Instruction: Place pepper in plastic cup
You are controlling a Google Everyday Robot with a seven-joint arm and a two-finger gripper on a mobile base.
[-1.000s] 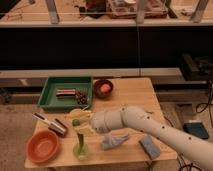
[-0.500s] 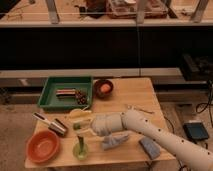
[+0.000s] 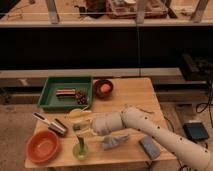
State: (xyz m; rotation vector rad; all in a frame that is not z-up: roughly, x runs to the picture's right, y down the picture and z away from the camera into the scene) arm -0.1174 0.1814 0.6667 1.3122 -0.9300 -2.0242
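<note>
A green plastic cup [image 3: 80,150] stands near the table's front edge, left of centre. A green pepper [image 3: 77,128] shows right above the cup, at the tip of my gripper [image 3: 83,131]. I cannot tell whether the pepper's lower end is inside the cup. My white arm [image 3: 150,127] reaches in from the lower right across the table, and the gripper sits just over the cup's rim.
An orange bowl [image 3: 43,146] is left of the cup, with a silver can [image 3: 52,124] behind it. A yellow item [image 3: 78,113], a green tray [image 3: 59,85] and a dark bowl holding an orange [image 3: 104,88] lie further back. A grey cloth [image 3: 115,142] and a blue sponge [image 3: 149,146] lie right of the cup.
My arm has shifted a little lower, while the gripper has stayed over the green cup. The other objects have not moved.
</note>
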